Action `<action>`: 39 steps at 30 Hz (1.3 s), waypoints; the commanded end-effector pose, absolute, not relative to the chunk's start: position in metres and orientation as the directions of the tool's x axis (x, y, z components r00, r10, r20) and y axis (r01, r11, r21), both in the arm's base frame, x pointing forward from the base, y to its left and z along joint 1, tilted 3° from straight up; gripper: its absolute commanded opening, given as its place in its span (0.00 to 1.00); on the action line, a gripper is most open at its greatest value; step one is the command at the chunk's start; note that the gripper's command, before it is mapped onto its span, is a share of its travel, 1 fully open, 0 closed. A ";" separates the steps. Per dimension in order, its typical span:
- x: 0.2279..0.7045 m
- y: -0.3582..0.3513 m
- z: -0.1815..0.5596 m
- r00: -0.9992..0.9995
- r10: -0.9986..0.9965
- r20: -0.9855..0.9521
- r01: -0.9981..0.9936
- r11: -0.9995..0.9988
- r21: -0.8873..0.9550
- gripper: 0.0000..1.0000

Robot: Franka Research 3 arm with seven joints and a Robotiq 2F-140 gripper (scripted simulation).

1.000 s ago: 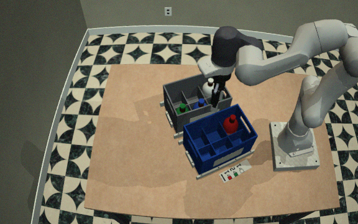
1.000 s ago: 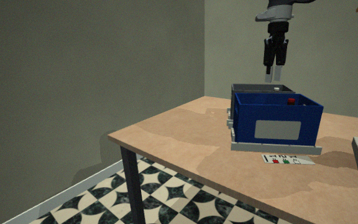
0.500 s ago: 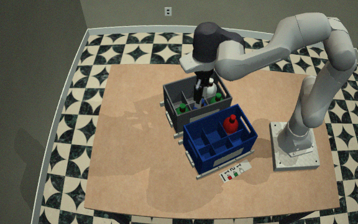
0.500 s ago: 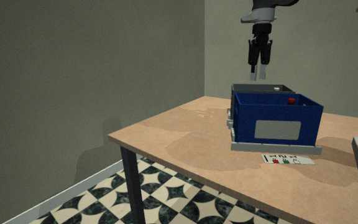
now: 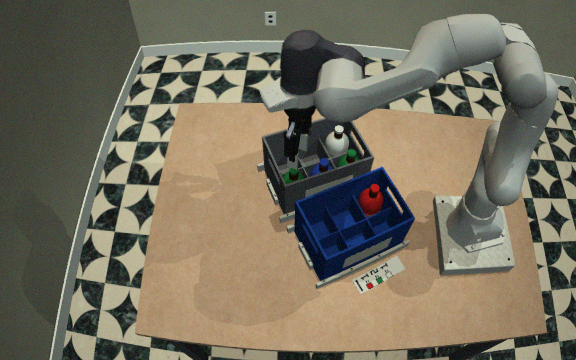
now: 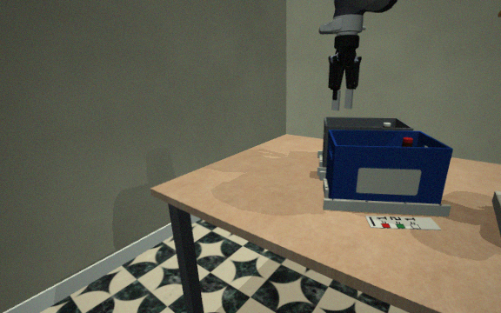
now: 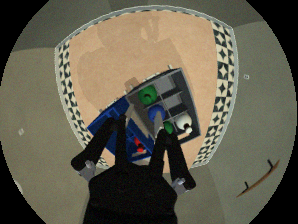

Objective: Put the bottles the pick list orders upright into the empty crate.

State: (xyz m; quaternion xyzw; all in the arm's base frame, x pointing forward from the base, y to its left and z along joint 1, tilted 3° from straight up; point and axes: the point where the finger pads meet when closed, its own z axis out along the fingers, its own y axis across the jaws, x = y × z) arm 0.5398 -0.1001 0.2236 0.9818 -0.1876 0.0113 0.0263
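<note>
Jaws hung partly open and empty above the grey crate's near-left corner

The gripper [image 6: 342, 101] held nothing; a green-capped bottle [image 5: 293, 174] stood just below it in the grey crate [image 5: 318, 187], with the blue-capped [image 5: 323, 164], second green [image 5: 351, 156] and white bottle [image 5: 338, 140] off to one side. The red bottle [image 5: 371, 198] already stood in the blue crate [image 5: 353, 252], farther off, beside the pick list [image 5: 379, 275]. The bottles looked rigid, smooth and probably slippery; the narrow neck under the cap seemed the only reachable hold, though the list's counts read poorly
</note>
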 end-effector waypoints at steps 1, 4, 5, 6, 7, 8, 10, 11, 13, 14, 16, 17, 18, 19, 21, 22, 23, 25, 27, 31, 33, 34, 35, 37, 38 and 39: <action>0.546 -0.104 0.223 0.927 -0.375 0.023 -0.376 -0.925 0.054 0.38; 0.546 -0.104 0.223 0.927 -0.375 0.023 -0.376 -0.925 0.054 0.38; 0.546 -0.104 0.223 0.927 -0.375 0.023 -0.376 -0.925 0.054 0.38; 0.546 -0.104 0.223 0.927 -0.375 0.023 -0.376 -0.925 0.054 0.38; 0.546 -0.104 0.223 0.927 -0.375 0.023 -0.376 -0.925 0.054 0.38; 0.546 -0.104 0.223 0.927 -0.375 0.023 -0.376 -0.925 0.054 0.38; 0.546 -0.104 0.223 0.927 -0.375 0.023 -0.376 -0.925 0.054 0.38; 0.546 -0.104 0.223 0.927 -0.375 0.023 -0.376 -0.925 0.054 0.38; 0.546 -0.104 0.221 0.927 -0.375 0.023 -0.376 -0.925 0.054 0.38; 0.546 -0.104 0.220 0.927 -0.375 0.023 -0.376 -0.925 0.054 0.38; 0.546 -0.104 0.217 0.927 -0.375 0.023 -0.376 -0.925 0.054 0.38; 0.546 -0.104 0.216 0.927 -0.375 0.023 -0.376 -0.925 0.054 0.38; 0.546 -0.104 0.215 0.927 -0.375 0.023 -0.376 -0.925 0.054 0.38; 0.546 -0.104 0.213 0.927 -0.375 0.023 -0.376 -0.925 0.054 0.38; 0.546 -0.105 0.212 0.927 -0.375 0.023 -0.376 -0.925 0.054 0.38; 0.546 -0.105 0.212 0.927 -0.375 0.023 -0.376 -0.925 0.054 0.38; 0.546 -0.105 0.211 0.927 -0.375 0.023 -0.376 -0.925 0.054 0.38; 0.546 -0.105 0.208 0.927 -0.375 0.023 -0.376 -0.925 0.054 0.38; 0.546 -0.105 0.205 0.927 -0.375 0.023 -0.376 -0.925 0.054 0.38; 0.546 -0.105 0.200 0.927 -0.375 0.023 -0.376 -0.925 0.054 0.38; 0.546 -0.105 0.197 0.927 -0.375 0.023 -0.376 -0.925 0.054 0.38; 0.546 -0.105 0.196 0.927 -0.375 0.023 -0.376 -0.925 0.054 0.38; 0.546 -0.106 0.195 0.927 -0.375 0.023 -0.376 -0.925 0.054 0.38; 0.546 -0.106 0.192 0.927 -0.375 0.023 -0.376 -0.925 0.054 0.38; 0.546 -0.106 0.192 0.927 -0.375 0.023 -0.376 -0.925 0.054 0.38; 0.546 -0.106 0.192 0.927 -0.375 0.023 -0.376 -0.925 0.054 0.38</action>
